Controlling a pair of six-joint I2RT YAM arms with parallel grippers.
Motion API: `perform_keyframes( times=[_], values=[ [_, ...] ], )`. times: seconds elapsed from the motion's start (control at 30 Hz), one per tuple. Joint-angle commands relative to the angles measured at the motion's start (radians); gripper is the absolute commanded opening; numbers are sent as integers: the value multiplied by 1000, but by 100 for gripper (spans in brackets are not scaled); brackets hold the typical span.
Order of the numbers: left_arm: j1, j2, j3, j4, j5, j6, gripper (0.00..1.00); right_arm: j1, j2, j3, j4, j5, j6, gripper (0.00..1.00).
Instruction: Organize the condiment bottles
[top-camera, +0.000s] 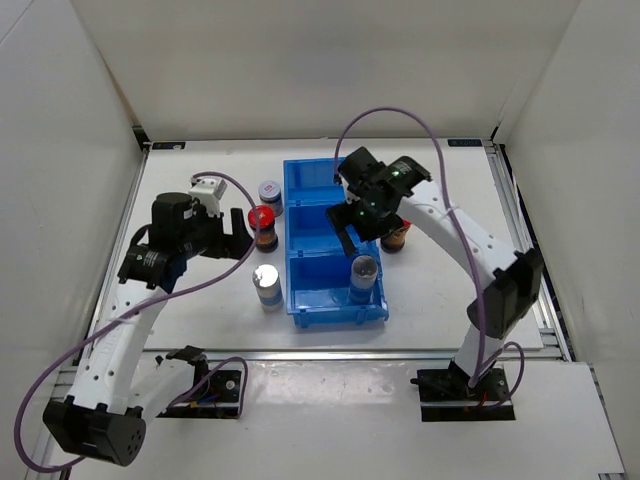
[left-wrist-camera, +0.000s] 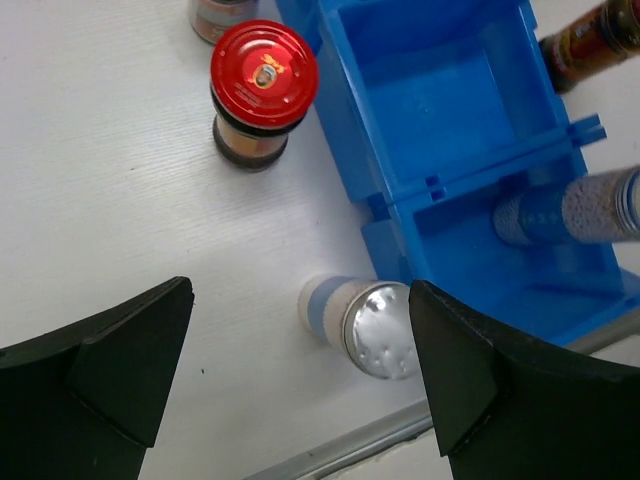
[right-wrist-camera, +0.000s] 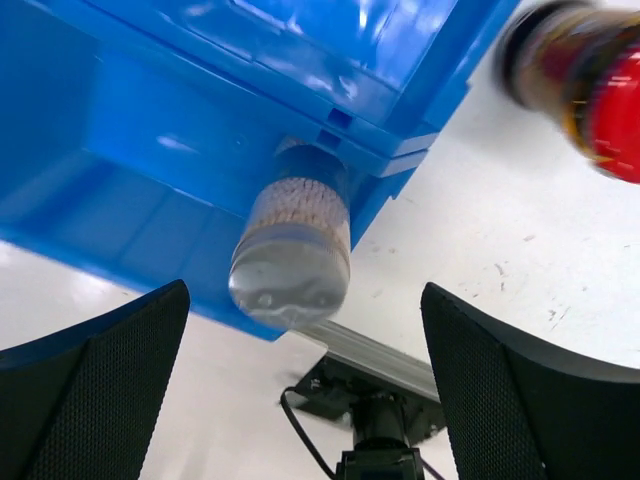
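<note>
1. As the right wrist view shows it, my right gripper (right-wrist-camera: 302, 292) stands wide open and holds nothing.
2. Binned silver-top bottle (right-wrist-camera: 290, 250): upright below that gripper, in line with the gap between its fingers (right-wrist-camera: 100, 390) and touched by neither. It sits in the near end compartment of the blue bin (right-wrist-camera: 130, 150), close to the right wall.
3. Right red-capped bottle (right-wrist-camera: 570, 75): on the counter (right-wrist-camera: 480, 230) just outside the bin's right wall. It is blurred in the wrist view and partly hidden by the arm from above.
4. Left gripper (left-wrist-camera: 300, 288): wide open, nothing held, hanging above the counter left of the bin.
5. Counter silver-top bottle (left-wrist-camera: 372, 325): upright on the counter just beside the bin's left wall, at the near compartment, closer to the gripper's right finger.
6. Left red-capped bottle (left-wrist-camera: 264, 75): upright on the counter farther out, near the bin's left wall, apart from item 5.
7. Grey-lidded bottle (top-camera: 270, 190): farthest in that row, by the bin's far-left corner.
</note>
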Motion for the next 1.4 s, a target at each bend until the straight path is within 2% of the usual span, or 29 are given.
perform_keyframes(
  times=[0.0, 0.13, 0.27, 0.6, 0.83, 0.87, 0.93, 0.97, 1.03, 1.13, 1.17, 1.2, 1.37],
  values=[
    [-39, -15, -27, -61, 46, 51, 100, 5, -82, 58, -56, 27, 26, 100],
    [-139, 66, -36, -61, 56, 51, 100, 5, -116, 3, -56, 27, 37, 100],
    [-275, 160, -23, -61, -71, 40, 100, 5, -135, -31, -56, 27, 46, 100],
    [-368, 241, -41, -52, -145, -39, 100, 5, -175, -78, -56, 67, 46, 100],
    [-368, 251, -41, -52, -176, -50, 74, 5, -193, -110, -56, 76, 55, 100],
    [-368, 251, -41, -52, -176, -59, 65, 5, -193, -110, -56, 76, 55, 100],
    [-368, 251, -21, -61, -209, -59, 55, 5, -193, -110, -56, 87, 55, 100],
    [-368, 239, 16, -76, -231, -59, 40, 5, -202, -110, -56, 96, 55, 100],
    [-368, 238, 66, -109, -301, -59, 29, -4, -202, -110, -56, 96, 55, 100],
    [-368, 250, 248, -165, -363, -38, 15, -41, -211, -120, -56, 96, 55, 100],
    [-368, 251, 249, -182, -363, -38, 15, -50, -211, -132, -56, 87, 64, 100],
    [-368, 273, 336, -199, -363, -38, 11, -50, -222, -132, -46, 87, 64, 100],
    [-414, 350, 594, -259, -403, -38, 11, -113, -231, -170, -26, 55, 54, 100]
  ],
)
